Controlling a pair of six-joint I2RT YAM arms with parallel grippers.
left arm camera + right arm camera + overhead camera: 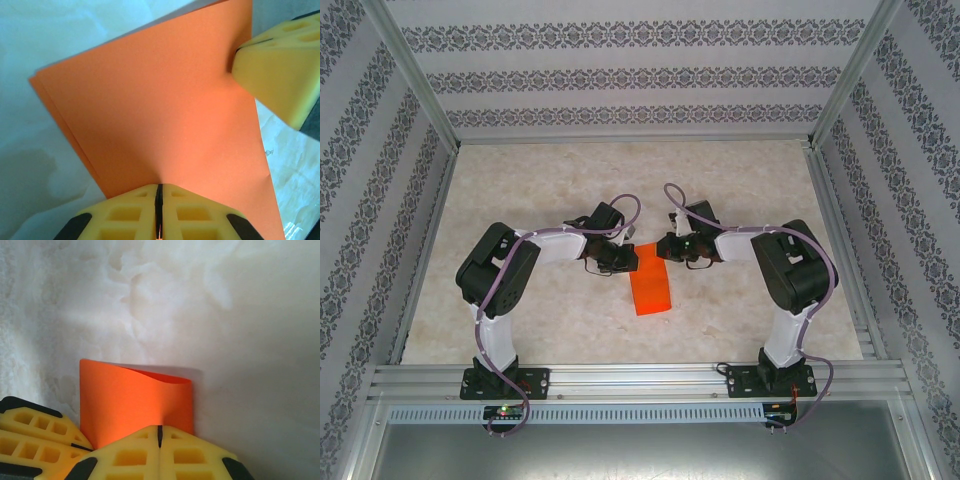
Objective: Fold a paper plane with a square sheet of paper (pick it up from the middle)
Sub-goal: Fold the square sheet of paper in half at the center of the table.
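Square sheet of paper [650, 288] sits at frame centre, doubled over loosely into a rectangle. Left gripper [159, 192] and right gripper [160, 432] are each clamped on its edge. Judged: first half-fold only; nose and wing folds remain.

Lay at the middle of the table [520, 190]: bright orange square sheet of paper [651, 287], folded double into a rectangle, long side running near to far, layers bowing slightly apart.

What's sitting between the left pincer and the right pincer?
The orange sheet of paper spans that gap in the top view; the left pincer and right pincer both pinch its far end.
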